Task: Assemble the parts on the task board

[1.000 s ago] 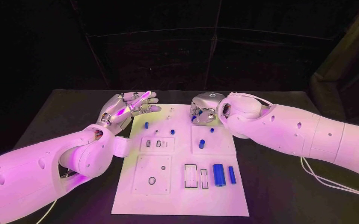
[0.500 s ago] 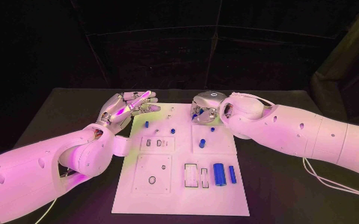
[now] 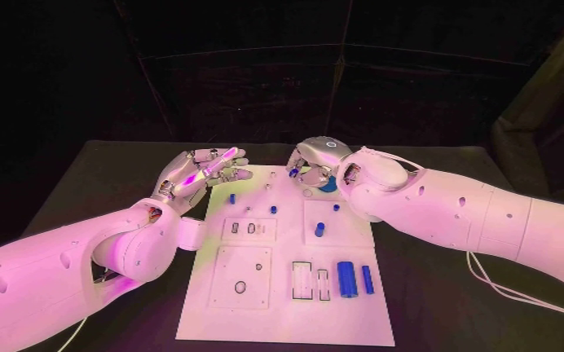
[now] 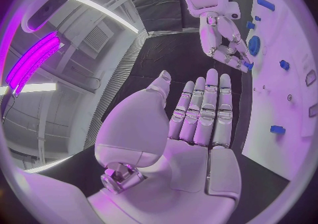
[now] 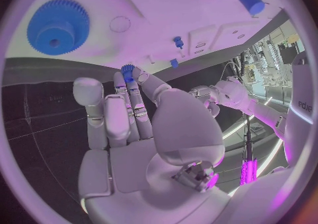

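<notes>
Fingertips of the right hand (image 3: 313,166) pinch a small blue toothed part (image 5: 127,70), a little gear, at the far edge of the white task board (image 3: 353,303); the thumb and neighbouring fingers close on it while the rest of the hand curls over. Compared with a second ago, this hand has lifted and shifted slightly toward the board's far left, carrying the small gear with it, so the pick-up looks done and the placing not yet begun. A larger blue gear (image 5: 58,25) sits on the board just beside the right hand, and the small one likely belongs near it, though its exact seat cannot be made out. The left hand (image 3: 200,170) hovers beside the board's far left corner, palm sideways, fingers straight and apart, holding nothing, much as before. Other blue parts lie nearer the robot: a thick cylinder (image 3: 345,278) and a thinner rod (image 3: 367,279) side by side, and short pegs (image 3: 319,228) standing mid-board.
</notes>
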You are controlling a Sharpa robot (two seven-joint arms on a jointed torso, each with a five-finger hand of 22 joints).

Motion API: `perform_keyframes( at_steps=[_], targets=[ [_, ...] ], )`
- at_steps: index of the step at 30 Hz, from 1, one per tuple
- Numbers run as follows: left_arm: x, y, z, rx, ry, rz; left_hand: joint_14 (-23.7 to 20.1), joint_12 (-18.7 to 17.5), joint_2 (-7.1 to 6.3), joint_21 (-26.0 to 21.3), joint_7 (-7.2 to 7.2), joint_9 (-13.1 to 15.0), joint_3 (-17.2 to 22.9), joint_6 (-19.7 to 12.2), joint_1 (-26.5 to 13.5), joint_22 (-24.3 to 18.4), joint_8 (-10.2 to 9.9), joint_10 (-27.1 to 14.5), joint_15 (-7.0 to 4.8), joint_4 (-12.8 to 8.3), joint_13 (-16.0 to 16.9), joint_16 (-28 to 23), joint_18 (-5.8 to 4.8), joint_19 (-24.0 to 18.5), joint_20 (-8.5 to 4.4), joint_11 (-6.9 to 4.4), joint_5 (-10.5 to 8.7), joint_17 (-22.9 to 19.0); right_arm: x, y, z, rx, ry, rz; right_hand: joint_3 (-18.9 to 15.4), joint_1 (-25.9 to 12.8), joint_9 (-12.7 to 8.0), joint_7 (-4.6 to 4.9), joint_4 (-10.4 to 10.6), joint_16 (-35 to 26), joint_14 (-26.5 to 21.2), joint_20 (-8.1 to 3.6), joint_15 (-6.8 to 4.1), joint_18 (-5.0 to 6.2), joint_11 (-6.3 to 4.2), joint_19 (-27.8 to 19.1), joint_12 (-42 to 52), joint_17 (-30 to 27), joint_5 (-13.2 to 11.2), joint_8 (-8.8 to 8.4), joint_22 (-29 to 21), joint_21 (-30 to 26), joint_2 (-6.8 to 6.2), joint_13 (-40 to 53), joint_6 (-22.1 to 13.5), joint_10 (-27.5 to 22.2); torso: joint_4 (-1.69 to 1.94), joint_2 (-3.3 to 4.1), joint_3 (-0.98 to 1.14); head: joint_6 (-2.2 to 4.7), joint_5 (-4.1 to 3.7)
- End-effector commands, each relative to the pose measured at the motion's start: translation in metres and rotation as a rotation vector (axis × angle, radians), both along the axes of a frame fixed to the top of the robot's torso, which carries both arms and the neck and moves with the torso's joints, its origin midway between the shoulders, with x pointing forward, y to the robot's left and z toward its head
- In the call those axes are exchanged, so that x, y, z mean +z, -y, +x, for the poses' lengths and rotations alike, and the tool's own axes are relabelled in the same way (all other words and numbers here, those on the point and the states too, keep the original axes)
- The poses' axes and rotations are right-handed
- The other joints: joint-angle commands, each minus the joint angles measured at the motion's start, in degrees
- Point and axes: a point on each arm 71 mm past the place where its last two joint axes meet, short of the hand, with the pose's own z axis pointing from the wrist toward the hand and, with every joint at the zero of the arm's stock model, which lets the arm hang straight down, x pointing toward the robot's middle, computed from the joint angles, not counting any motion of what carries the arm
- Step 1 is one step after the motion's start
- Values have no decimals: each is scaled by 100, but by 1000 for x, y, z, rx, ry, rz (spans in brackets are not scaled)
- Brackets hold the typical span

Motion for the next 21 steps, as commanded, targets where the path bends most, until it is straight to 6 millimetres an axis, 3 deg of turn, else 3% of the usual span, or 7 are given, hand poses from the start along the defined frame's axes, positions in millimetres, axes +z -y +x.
perform_keyframes(
  at_steps=[1, 3, 5, 17, 21],
  targets=[
    [2, 4, -1, -21, 7, -6, 14, -31, 79, -16, 29, -7, 8, -7, 7, -12, -22, -3, 37, -38, -7, -23, 84, 35, 15, 50, -8, 9, 5, -5, 5, -3, 55, 50, 38, 9, -6, 26, 2, 27, 136, -1, -39, -66, -47, 34, 0, 3, 1, -18, 24, 29, -64, 0, 6, 70, 28, 11, -13, -7, -16],
    [2, 5, -1, -24, 7, -7, 14, -31, 79, -16, 29, -7, 8, -7, 7, -12, -22, -3, 37, -38, -7, -23, 84, 35, 15, 50, -8, 9, 5, -9, 7, 0, 57, 51, 58, 5, -6, 27, 4, 33, 138, 0, -38, -68, -46, 37, 0, 9, 4, -18, 40, 42, -76, 0, 5, 69, 53, 23, -27, 0, -21],
    [2, 5, -2, -24, 7, -7, 14, -31, 79, -16, 29, -7, 8, -7, 7, -12, -22, -3, 37, -38, -7, -23, 84, 35, 15, 50, -8, 9, 5, -13, 9, 1, 59, 51, 65, 4, -6, 27, 4, 35, 138, 1, -38, -69, -45, 38, 0, 11, 5, -18, 45, 47, -80, 0, 4, 68, 34, 26, -15, -2, 10],
    [3, 5, -2, -26, 7, -7, 14, -36, 86, -21, 29, -7, 10, -7, 14, -16, -26, -3, 37, -47, -7, -30, 85, 37, 16, 50, -8, 11, 6, -31, 17, 17, 43, 30, 142, -36, -8, 36, 36, 49, 139, 9, -29, -72, -36, 34, -4, 17, -18, -23, 78, 83, -121, -2, -15, 47, 76, 83, -49, 46, -4],
    [4, 5, -2, -25, 7, -6, 15, -41, 91, -26, 28, -6, 11, -7, 22, -20, -30, -2, 38, -58, -6, -36, 85, 39, 17, 50, -9, 13, 4, -33, 19, 18, 21, 11, 171, -60, -8, 39, 57, 51, 137, 15, -26, -75, -33, 32, -3, 13, -63, -23, 97, 102, -143, -2, -23, 40, 69, 81, -43, 27, 31]
  ],
)
